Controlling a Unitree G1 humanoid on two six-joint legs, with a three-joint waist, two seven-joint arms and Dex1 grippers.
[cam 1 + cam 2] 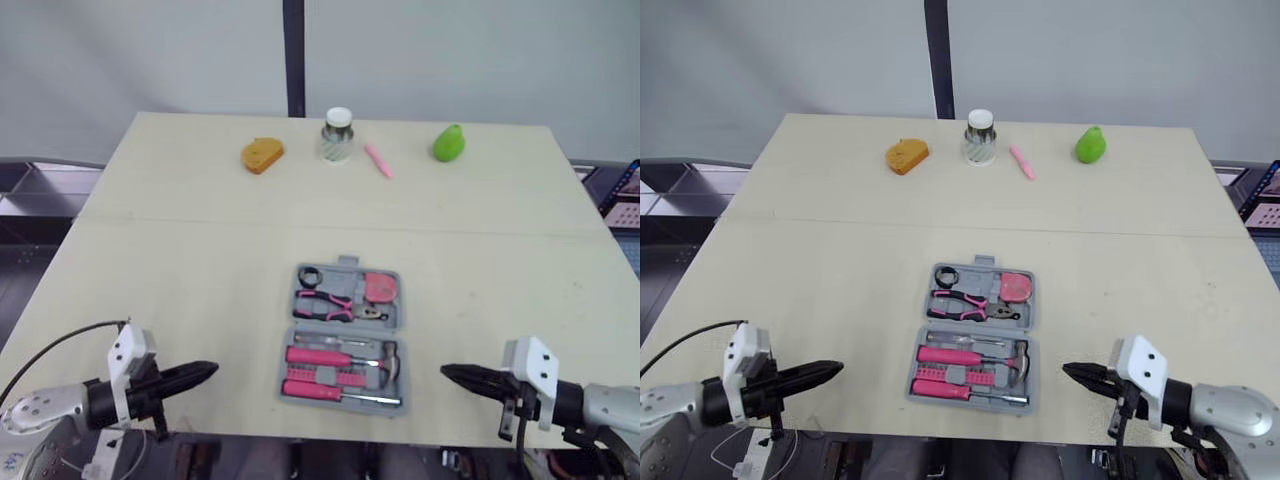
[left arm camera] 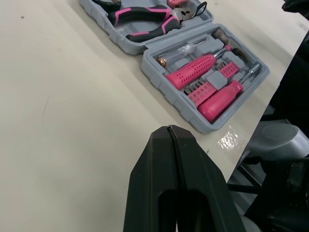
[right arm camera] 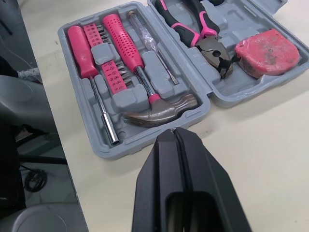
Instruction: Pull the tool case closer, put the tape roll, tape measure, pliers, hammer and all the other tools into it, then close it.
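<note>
The grey tool case (image 3: 189, 63) is laid open at the worktop's (image 1: 180, 260) near edge, between the left pincer (image 1: 207, 372) and the right pincer (image 1: 449, 375), both pressed together and empty. Pliers (image 3: 193, 24), tape measure (image 3: 268, 50) and tape roll (image 1: 309, 277) are held in its far half, hammer (image 3: 159, 113) and screwdrivers (image 3: 120, 38) in the near half. Bits (image 3: 110, 63) are made out in the wrist views, and a jar (image 1: 339, 135) far off in the eye views.

A pale tabletop (image 1: 180, 260) is seen, crossed from 9 to 3 o'clock by a thin seam. At 6 o'clock of its middle, near the front edge, a grey tool case (image 2: 166, 92) is laid open and flat. Along the far edge four things are set well apart: an orange object (image 1: 262, 155) at 11 o'clock, a white-lidded jar (image 1: 338, 136) at 12, a pink stick (image 1: 378, 160) just beside it, and a green object (image 1: 448, 143) at 1 o'clock.
</note>
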